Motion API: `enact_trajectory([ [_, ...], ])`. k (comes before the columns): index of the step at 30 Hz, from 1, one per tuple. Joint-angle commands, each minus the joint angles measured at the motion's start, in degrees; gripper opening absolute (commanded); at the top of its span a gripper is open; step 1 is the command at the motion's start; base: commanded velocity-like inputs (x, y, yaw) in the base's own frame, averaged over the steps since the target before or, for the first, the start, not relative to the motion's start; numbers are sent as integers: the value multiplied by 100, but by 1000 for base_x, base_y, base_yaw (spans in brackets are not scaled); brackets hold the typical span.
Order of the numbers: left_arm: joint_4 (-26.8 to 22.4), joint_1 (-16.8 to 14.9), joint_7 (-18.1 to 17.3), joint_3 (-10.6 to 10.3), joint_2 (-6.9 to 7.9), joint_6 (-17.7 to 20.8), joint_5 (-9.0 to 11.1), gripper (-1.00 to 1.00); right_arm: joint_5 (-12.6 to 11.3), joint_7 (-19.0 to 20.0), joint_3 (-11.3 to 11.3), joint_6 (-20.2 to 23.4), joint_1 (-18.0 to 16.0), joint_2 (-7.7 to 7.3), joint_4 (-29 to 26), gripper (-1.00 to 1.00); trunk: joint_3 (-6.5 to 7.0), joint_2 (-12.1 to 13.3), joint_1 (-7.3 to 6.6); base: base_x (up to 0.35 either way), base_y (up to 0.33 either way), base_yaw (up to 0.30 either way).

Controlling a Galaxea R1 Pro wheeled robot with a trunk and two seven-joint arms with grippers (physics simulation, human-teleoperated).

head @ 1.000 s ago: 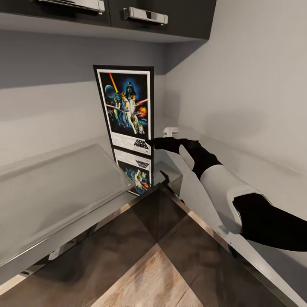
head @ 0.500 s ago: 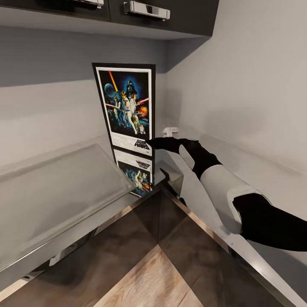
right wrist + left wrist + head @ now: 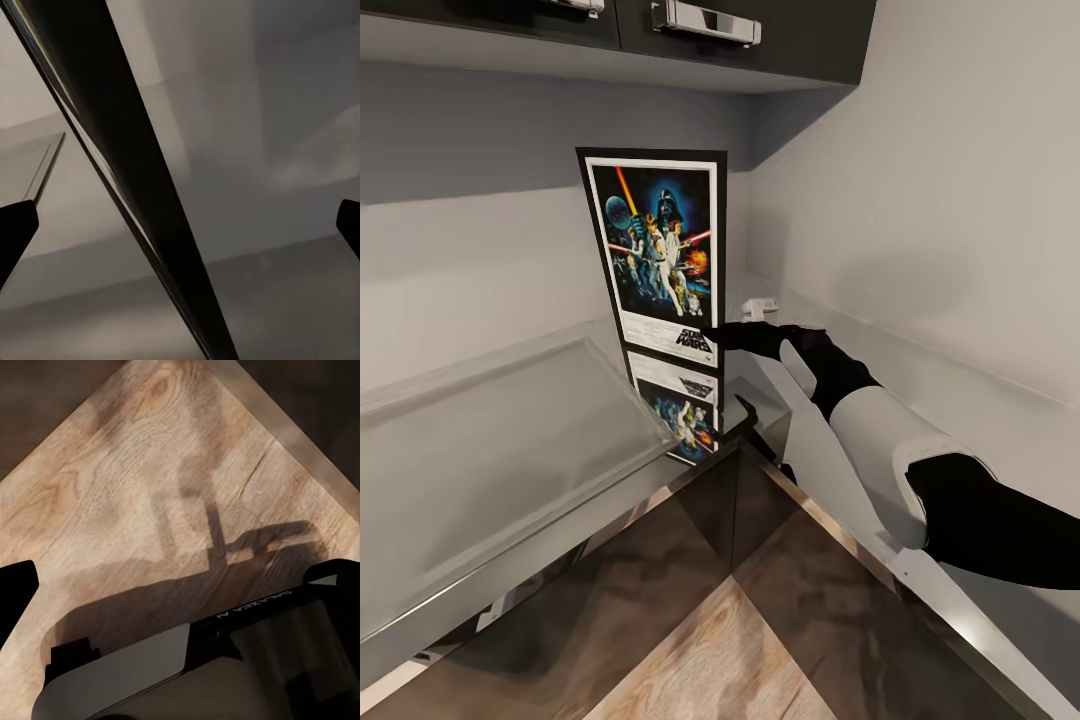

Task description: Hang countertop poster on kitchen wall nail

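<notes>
In the corner of the L-shaped desk (image 3: 510, 450), the poster (image 3: 657, 258) stands upright on its short lower edge, leaning against the back wall under the dark upper cabinets, its long axis running from 6 to 12 o'clock and its picture mirrored in the glossy top just below. The right arm reaches in over the desk from 4 o'clock, and the right pincer (image 3: 712, 336) sits at the poster's lower right corner, at about 5 o'clock on the frame, the poster lying toward 10 o'clock from it. In the right wrist view the dark frame edge (image 3: 127, 180) crosses between the two fingertips, which stand wide apart with a gap on each side, so the pincer is spread around the edge and not yet pinching it. The left pincer (image 3: 176, 585) hangs over the wooden floor (image 3: 150, 472), well away, its fingers parted; the right arm is clearly the nearer one.
</notes>
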Motion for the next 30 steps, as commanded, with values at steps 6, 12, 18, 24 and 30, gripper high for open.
enact_trajectory([
  [6, -8, 3, -26, 25, -3, -18, -30, 100, -50, 5, 16, 41, -3, 0, -4, 100, -4, -2, 0, 0, 0, 0],
  [12, -8, 3, -26, 25, -3, -18, -30, 100, -50, 21, 18, 43, -3, 0, -4, 100, -4, -2, 0, 0, 0, 0],
  [18, -8, 3, -26, 25, -3, -18, -30, 100, -50, 28, 23, 43, -3, 0, -4, 100, -4, -2, 0, 0, 0, 0],
  [24, -8, 3, -26, 25, -3, -18, -30, 100, -50, 31, 24, 43, -3, 0, -4, 100, -4, -2, 0, 0, 0, 0],
  [30, -8, 3, -26, 25, -3, -18, -30, 100, -50, 31, 24, 43, -3, 0, -4, 100, -4, -2, 0, 0, 0, 0],
])
